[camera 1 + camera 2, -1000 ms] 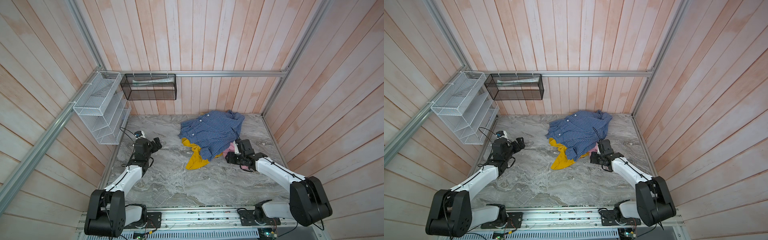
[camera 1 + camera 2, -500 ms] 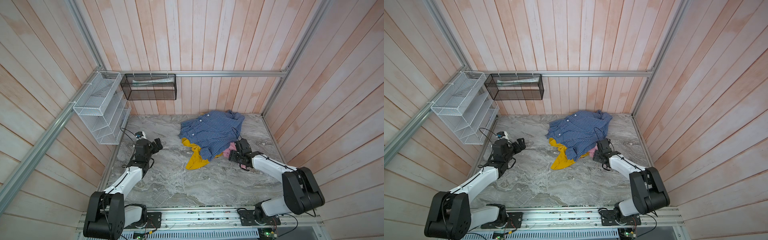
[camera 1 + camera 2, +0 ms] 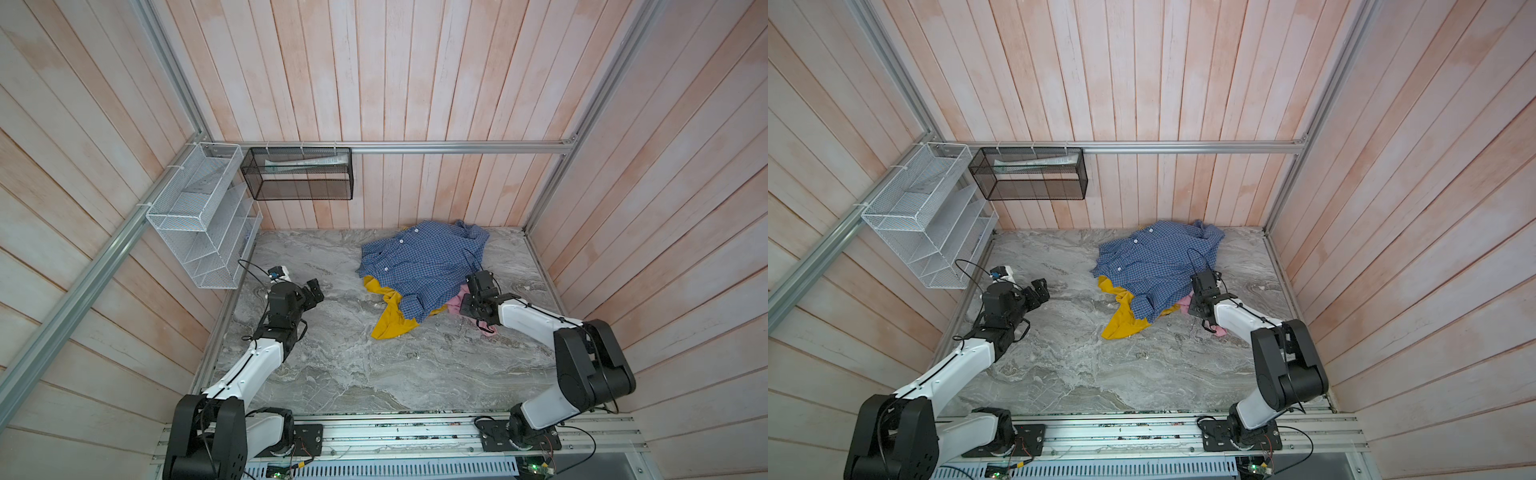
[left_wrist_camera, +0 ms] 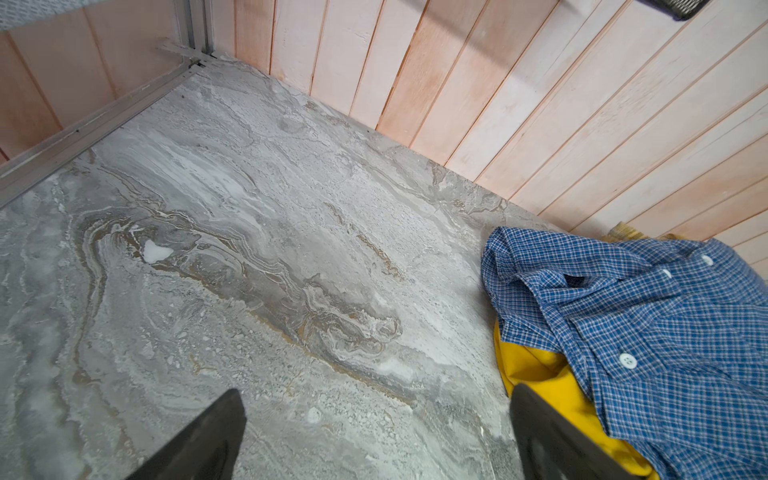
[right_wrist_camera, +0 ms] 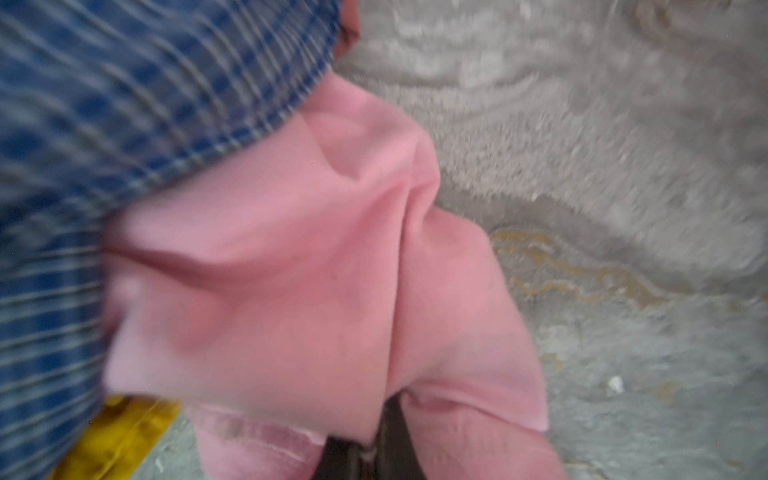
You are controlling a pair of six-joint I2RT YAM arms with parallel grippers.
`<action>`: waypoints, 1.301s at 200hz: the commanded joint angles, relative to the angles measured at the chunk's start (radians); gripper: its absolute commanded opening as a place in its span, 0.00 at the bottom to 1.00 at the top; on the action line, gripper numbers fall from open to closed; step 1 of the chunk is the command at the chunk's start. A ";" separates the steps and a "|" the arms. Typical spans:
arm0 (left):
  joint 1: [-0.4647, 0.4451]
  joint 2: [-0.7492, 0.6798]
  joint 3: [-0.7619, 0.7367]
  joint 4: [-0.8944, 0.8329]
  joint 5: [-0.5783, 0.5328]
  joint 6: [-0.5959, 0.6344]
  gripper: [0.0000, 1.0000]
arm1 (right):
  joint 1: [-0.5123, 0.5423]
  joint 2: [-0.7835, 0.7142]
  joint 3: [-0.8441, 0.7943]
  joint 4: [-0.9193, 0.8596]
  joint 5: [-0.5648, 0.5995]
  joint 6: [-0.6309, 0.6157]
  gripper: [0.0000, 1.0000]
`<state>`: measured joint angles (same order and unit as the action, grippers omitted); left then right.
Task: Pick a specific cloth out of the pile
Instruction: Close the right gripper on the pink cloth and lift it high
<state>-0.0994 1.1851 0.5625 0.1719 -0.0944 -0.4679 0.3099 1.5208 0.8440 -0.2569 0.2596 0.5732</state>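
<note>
The pile lies at the back right of the marble table. Its blue checked shirt (image 3: 424,266) (image 3: 1158,262) covers a mustard-yellow cloth (image 3: 390,320) (image 3: 1121,322). The pink cloth (image 5: 291,270) pokes out from under the shirt's right hem (image 5: 124,104), showing in both top views as small patches (image 3: 454,303) (image 3: 1220,330). My right gripper (image 3: 465,306) (image 3: 1194,307) (image 5: 374,449) is at that edge, shut on a fold of the pink cloth. My left gripper (image 3: 316,291) (image 3: 1040,289) (image 4: 376,390) hovers open over bare marble, left of the pile and apart from it.
A white wire rack (image 3: 203,232) hangs on the left wall. A black mesh basket (image 3: 299,174) hangs on the back wall. Wooden walls close three sides of the marble top (image 3: 353,365). The shirt (image 4: 644,311) and mustard cloth (image 4: 536,370) lie beside my left gripper's finger.
My right gripper has pushed in against the pile's right edge and closed on the pink cloth. The left arm has stayed where it was.
</note>
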 commanded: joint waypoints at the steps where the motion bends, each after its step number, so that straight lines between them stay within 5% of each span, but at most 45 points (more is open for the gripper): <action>1: -0.003 -0.010 -0.017 -0.008 -0.020 0.009 1.00 | 0.004 -0.112 0.018 -0.008 0.030 -0.012 0.00; 77: -0.005 -0.008 -0.014 -0.002 -0.021 0.015 1.00 | 0.053 -0.387 0.123 0.018 0.118 -0.078 0.00; 137: -0.004 -0.004 -0.010 -0.002 -0.019 0.012 1.00 | 0.108 -0.458 0.139 0.171 0.130 -0.207 0.00; 260: -0.005 -0.002 -0.005 -0.005 -0.020 0.011 1.00 | 0.287 -0.579 0.114 0.528 0.277 -0.608 0.00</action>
<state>-0.0994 1.1854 0.5591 0.1711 -0.1093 -0.4641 0.5606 0.9657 0.9543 0.1059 0.4679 0.0975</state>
